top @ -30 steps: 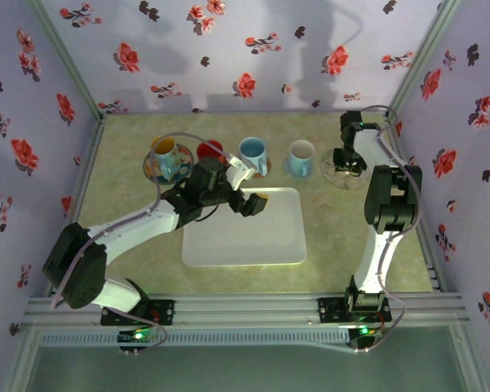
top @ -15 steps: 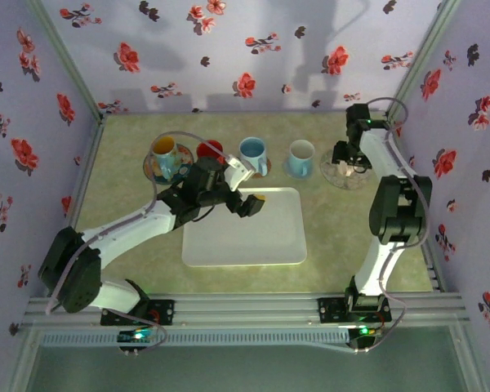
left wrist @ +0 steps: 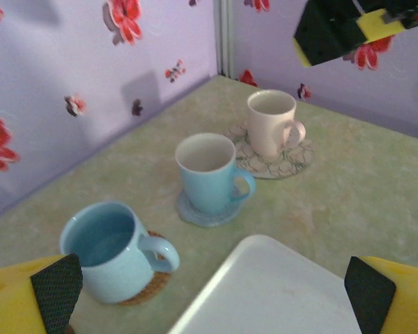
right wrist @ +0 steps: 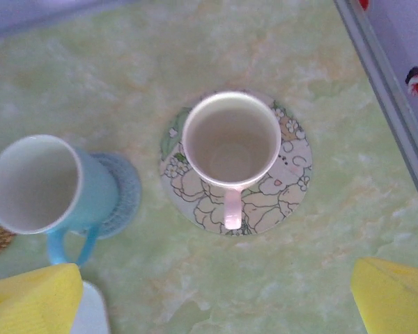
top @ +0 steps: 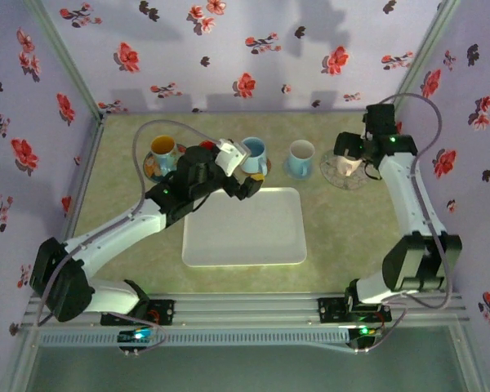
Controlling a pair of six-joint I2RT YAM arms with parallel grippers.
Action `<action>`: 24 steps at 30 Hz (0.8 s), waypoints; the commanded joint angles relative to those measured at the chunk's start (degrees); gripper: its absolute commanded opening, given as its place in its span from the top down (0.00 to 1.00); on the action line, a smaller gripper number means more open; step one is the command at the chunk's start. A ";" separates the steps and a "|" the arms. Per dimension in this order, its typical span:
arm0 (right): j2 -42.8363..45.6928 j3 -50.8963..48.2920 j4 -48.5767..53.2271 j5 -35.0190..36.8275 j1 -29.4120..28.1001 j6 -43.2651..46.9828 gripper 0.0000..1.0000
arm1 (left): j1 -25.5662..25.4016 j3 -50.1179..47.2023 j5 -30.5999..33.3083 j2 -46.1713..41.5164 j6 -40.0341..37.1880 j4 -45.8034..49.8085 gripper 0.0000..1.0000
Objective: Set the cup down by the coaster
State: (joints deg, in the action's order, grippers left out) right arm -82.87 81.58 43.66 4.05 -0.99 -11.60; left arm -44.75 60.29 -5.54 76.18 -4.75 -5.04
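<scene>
The pink cup (right wrist: 231, 142) stands upright on the floral coaster (right wrist: 282, 184), handle towards the near side, in the far right corner of the bench (top: 351, 237). The side rail (right wrist: 386, 83) runs close past the coaster's right edge, leaving only a narrow strip of bench there. To the left, a pale cup (right wrist: 35, 182) sits on a blue coaster (right wrist: 125, 191), near the floral one but not touching it. The bench on the near side of the pink cup is bare, and so is the stretch right of the tray (top: 243, 237).

The right fingers (right wrist: 393, 296) are spread wide above the pink cup's near side, holding nothing and apart from the cup. The left fingers (left wrist: 397, 299) are also spread wide and empty, hanging over the tray's far edge just in front of the blue cup (left wrist: 104, 247). The yellow cup (top: 163, 149) stands clear at the far left of the row.

A second ago the right fingers were down around the pink cup and much closer together. Since then they have parted and risen off it, and the right arm's elbow has swung out towards the right wall. The pink cup has kept its place on the coaster. The left arm has risen, its fingers staying near the tray's far edge, and its wrist now covers the red cup seen earlier.
</scene>
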 commanded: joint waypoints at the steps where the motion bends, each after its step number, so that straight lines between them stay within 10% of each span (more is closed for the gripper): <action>1: 5.98 -3.01 -4.49 -2.51 0.03 0.61 0.00 | -0.25 1.83 3.99 -3.99 -1.54 -3.21 0.00; 24: 36.69 -40.53 -43.86 -0.44 -0.15 -0.47 0.00 | 3.08 -27.29 39.67 -40.98 -5.48 -5.84 0.00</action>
State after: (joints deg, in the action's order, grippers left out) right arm -46.72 43.90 6.50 1.69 -1.02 -12.14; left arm -42.19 35.00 26.68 38.92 -8.43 -10.07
